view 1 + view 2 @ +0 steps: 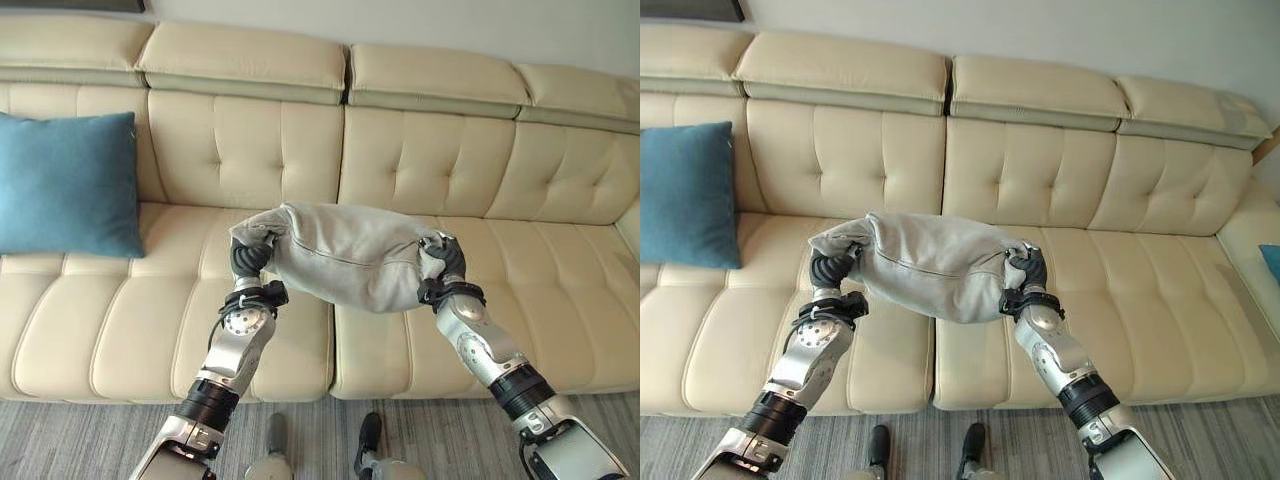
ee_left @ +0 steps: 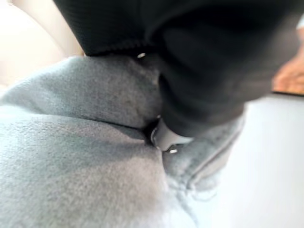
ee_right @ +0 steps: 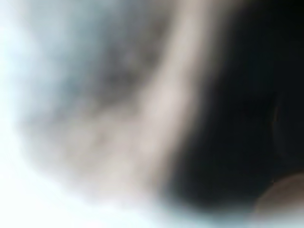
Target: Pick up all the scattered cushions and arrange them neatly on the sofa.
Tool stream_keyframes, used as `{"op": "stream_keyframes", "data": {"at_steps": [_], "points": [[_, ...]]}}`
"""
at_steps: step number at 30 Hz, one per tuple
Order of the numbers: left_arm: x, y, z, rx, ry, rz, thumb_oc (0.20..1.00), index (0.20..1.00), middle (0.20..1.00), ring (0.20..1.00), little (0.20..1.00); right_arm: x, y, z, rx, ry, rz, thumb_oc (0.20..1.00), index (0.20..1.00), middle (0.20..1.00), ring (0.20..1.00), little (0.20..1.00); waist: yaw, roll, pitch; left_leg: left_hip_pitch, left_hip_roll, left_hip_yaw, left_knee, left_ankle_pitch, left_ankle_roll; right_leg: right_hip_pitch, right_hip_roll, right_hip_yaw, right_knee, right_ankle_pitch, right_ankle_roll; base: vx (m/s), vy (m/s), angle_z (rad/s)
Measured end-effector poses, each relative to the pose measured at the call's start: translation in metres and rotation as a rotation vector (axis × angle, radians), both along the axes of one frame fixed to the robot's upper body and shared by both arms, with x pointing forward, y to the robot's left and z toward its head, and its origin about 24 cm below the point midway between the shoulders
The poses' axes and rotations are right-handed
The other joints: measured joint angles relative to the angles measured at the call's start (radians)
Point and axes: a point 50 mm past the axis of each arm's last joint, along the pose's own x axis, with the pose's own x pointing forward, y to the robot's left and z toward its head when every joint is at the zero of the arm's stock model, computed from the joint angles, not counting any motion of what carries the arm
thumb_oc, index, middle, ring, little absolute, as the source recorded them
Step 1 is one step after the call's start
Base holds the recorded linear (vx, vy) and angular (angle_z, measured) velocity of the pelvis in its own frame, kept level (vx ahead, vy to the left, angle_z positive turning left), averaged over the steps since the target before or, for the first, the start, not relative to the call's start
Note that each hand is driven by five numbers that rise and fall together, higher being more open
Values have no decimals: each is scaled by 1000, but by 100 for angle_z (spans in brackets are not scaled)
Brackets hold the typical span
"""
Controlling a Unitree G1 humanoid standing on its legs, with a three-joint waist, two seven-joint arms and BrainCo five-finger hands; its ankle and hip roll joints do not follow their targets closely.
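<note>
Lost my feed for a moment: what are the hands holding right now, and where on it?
Both hold the grey cushion over the sofa: the left hand grips its left end, the right hand its right end.

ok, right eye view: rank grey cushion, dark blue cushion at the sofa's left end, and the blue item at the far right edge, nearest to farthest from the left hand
1. grey cushion: gripped at its left end by the left hand; the right hand has the other end.
2. dark blue cushion: upright against the sofa backrest, to the robot's left.
3. blue item: far right edge, clearly farthest.
</note>
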Motion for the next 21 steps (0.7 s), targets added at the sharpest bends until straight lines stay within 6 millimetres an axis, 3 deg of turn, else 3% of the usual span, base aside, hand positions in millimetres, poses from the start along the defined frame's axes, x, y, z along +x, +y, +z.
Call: {"op": "stream_keyframes", "data": {"at_steps": [6,10,18,21], "points": [[4,0,6,4,-11,9,200,200,200,200,200,8,1,0,-25,31,-5,200,200,200,200,200,3,2,93,-47,0,-2,0,4,-1,-44,4,-1,0,4,-3,2,-21,1],[11,-7,26,9,-89,-4,200,200,200,200,200,14,1,7,-17,15,-34,200,200,200,200,200,4,0,139,-83,7,-4,0,7,-4,-79,11,-1,0,7,-7,1,-19,1],[14,-11,40,53,-151,12,200,200,200,200,200,19,0,18,-47,-26,-44,200,200,200,200,200,6,-2,160,-85,17,-6,0,9,-8,-79,19,0,0,5,-9,-9,-5,0],[32,-11,50,110,-155,18,200,200,200,200,200,38,-4,31,-115,-36,-75,200,200,200,200,200,5,-3,161,-100,17,-7,0,13,-14,-93,19,0,0,5,-9,-48,-7,2]]}}
